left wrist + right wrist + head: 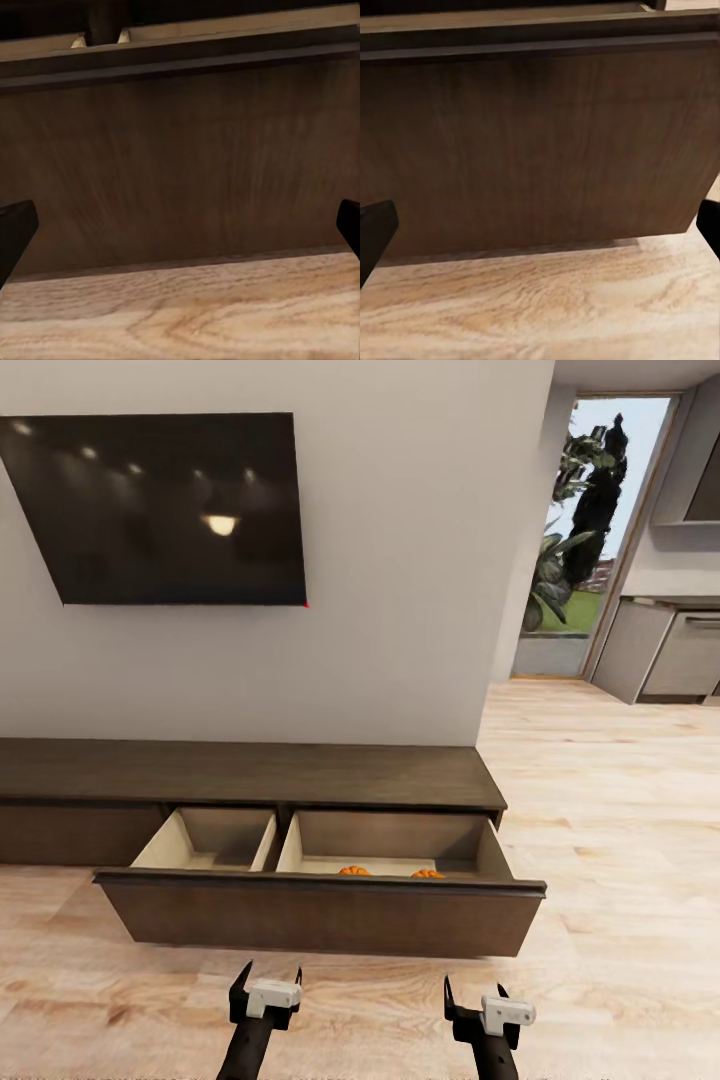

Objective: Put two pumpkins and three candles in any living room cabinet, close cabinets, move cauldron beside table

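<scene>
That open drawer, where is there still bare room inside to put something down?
The long dark brown wood cabinet's pulled-out drawer has two pale compartments. The left one looks bare. The right one holds two small orange pumpkins near the front; room remains behind them.

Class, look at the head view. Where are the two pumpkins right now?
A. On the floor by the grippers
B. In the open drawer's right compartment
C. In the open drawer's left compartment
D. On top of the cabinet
B. Both pumpkins peek over the front of the open drawer, in its right compartment.
</scene>
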